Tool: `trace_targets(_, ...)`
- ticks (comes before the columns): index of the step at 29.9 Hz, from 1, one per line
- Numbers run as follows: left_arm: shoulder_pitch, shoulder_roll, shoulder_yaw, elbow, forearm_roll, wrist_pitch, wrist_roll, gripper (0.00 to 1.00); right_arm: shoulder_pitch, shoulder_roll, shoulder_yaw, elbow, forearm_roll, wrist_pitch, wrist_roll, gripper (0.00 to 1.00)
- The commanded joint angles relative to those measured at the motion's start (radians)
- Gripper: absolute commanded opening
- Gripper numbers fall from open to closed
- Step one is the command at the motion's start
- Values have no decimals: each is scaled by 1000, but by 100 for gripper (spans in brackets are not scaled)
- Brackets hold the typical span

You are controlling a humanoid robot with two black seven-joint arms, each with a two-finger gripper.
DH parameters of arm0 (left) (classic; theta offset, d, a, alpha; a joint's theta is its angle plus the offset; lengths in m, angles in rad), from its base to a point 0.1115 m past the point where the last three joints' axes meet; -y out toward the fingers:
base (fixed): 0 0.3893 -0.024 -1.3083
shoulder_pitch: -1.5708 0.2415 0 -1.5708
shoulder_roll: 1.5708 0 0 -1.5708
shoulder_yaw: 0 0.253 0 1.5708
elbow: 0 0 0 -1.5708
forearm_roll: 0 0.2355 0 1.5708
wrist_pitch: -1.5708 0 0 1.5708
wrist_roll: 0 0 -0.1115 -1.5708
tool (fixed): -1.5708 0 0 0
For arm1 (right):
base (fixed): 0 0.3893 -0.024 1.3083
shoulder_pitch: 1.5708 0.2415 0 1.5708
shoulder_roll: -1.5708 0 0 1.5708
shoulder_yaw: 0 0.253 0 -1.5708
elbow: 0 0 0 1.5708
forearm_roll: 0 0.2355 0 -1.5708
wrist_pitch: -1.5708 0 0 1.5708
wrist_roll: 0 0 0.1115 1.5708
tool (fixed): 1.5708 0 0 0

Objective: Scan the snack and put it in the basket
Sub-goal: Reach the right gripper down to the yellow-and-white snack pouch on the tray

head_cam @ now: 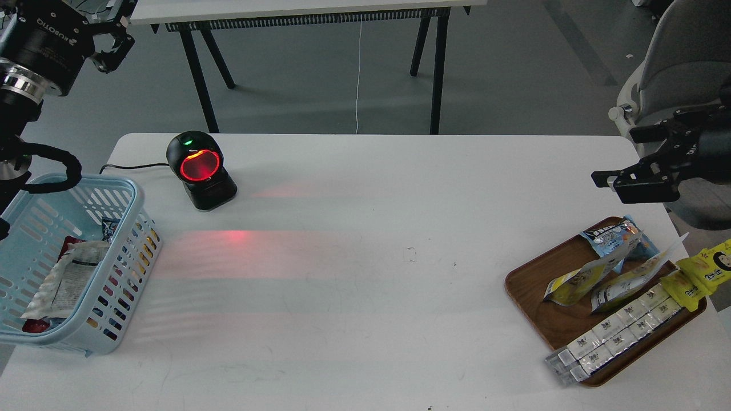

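A light blue basket [123, 188] is sitting far left under the raised left gripper [111, 43], its opening unclear; the snack [574, 281] is lying on the tray [528, 285], below the right gripper [605, 180], empty, opening unclear.

The table [365, 240] looked smooth and matt white, faintly scuffed, and took a soft red glow. The basket [123, 268] was light blue plastic with a slight sheen. The scanner [200, 171] had a glossy black plastic shell and a shiny red window. The tray [528, 285] was brown wood, smooth, satin in finish. The snack [574, 279] and the other packets were glossy foil or film, crinkled. The left arm [40, 51] showed matt black casing with a bright metal ring.
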Motion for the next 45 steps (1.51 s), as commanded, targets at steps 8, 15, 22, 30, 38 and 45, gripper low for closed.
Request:
trace_targets(8, 6, -2, 1, 0, 0, 0, -1, 100, -10, -1, -9, 108, -167, 0, 0, 100)
trace_targets(15, 8, -2, 3, 0, 0, 0, -1, 100, -13, -36, -12, 110, -167, 0, 0, 100)
trace_targets(22, 8, -17, 3, 3, 2, 0, -1, 100, -22, -36, -57, 111, -167, 0, 0, 100)
trace_targets(30, 6, -31, 6, 12, 3, 0, 0, 100, -30, -34, -60, 113, -167, 0, 0, 100)
trace_targets(38, 8, -55, 7, 12, 3, 0, 0, 100, -77, 2, -57, 111, -167, 0, 0, 100)
trace_targets(45, 5, -64, 7, 14, 5, 0, 2, 100, -98, 52, -60, 113, -167, 0, 0, 100)
